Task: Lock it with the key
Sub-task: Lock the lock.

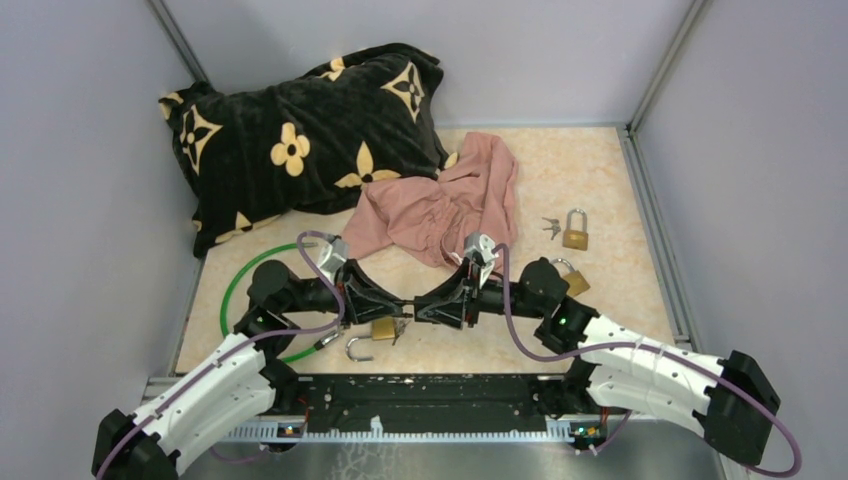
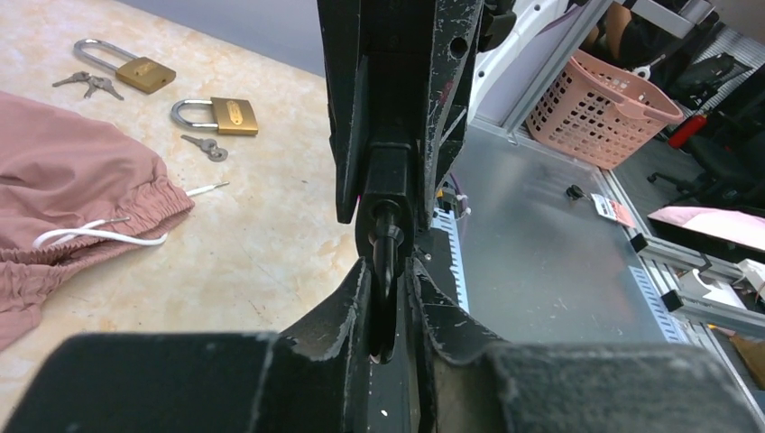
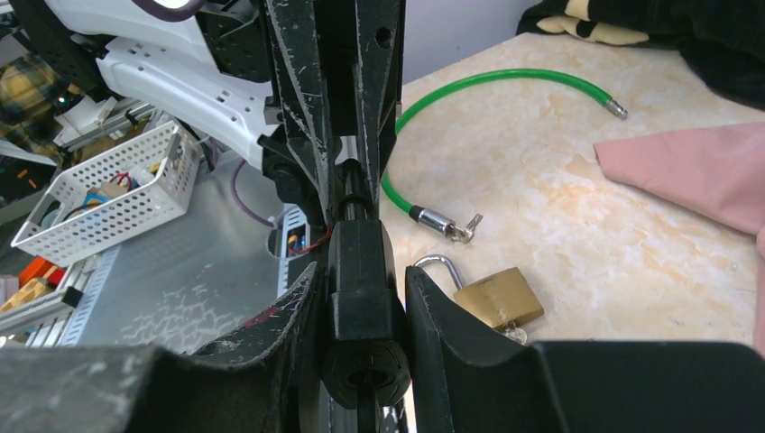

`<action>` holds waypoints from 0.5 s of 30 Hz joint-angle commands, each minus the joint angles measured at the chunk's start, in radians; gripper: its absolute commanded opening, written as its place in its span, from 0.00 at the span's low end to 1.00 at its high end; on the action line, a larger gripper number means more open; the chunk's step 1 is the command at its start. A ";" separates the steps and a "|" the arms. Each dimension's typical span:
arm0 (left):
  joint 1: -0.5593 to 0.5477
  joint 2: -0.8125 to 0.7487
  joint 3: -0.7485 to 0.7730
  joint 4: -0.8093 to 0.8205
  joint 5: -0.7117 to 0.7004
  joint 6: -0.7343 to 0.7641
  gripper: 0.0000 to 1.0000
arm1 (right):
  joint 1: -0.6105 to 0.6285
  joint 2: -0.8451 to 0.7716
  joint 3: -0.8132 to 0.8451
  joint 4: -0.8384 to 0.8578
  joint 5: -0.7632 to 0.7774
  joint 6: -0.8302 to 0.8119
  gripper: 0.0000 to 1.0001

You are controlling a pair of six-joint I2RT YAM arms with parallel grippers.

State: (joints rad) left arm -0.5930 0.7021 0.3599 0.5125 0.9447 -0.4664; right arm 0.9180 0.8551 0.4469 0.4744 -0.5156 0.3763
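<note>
A black lock body (image 3: 359, 307) sits clamped between my right gripper's (image 3: 363, 269) fingers. In the left wrist view the same body (image 2: 390, 176) points at my left gripper (image 2: 390, 271), which is shut on a thin black key head (image 2: 388, 257). The key's shaft runs into the lock's end. In the top view both grippers, left (image 1: 398, 305) and right (image 1: 422, 310), meet tip to tip high above the table's near middle. The green cable (image 1: 235, 290) loops on the table at the left. Its silver tip (image 3: 442, 223) lies free.
A brass padlock (image 1: 383, 328) with an open shackle lies right under the grippers. Two more brass padlocks (image 1: 575, 237) (image 1: 573, 280) and loose keys (image 1: 550, 227) lie at the right. A pink cloth (image 1: 440, 205) and a black flowered pillow (image 1: 300, 130) fill the back.
</note>
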 commanded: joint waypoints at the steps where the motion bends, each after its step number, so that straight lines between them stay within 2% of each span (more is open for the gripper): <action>1: 0.005 -0.009 -0.006 -0.044 0.032 0.065 0.25 | -0.005 -0.035 0.083 0.041 0.022 -0.008 0.00; 5: 0.005 0.002 0.006 -0.039 0.043 0.102 0.35 | -0.005 -0.030 0.097 0.017 0.014 -0.012 0.00; 8: 0.005 0.009 0.014 -0.060 0.053 0.126 0.49 | -0.005 -0.029 0.100 0.018 0.014 -0.014 0.00; 15: 0.004 0.030 0.013 -0.104 0.075 0.182 0.58 | -0.005 -0.012 0.108 0.016 0.003 -0.008 0.00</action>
State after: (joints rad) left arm -0.5926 0.7269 0.3603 0.4255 0.9905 -0.3382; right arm 0.9176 0.8528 0.4603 0.3866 -0.5091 0.3679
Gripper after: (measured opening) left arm 0.557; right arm 0.328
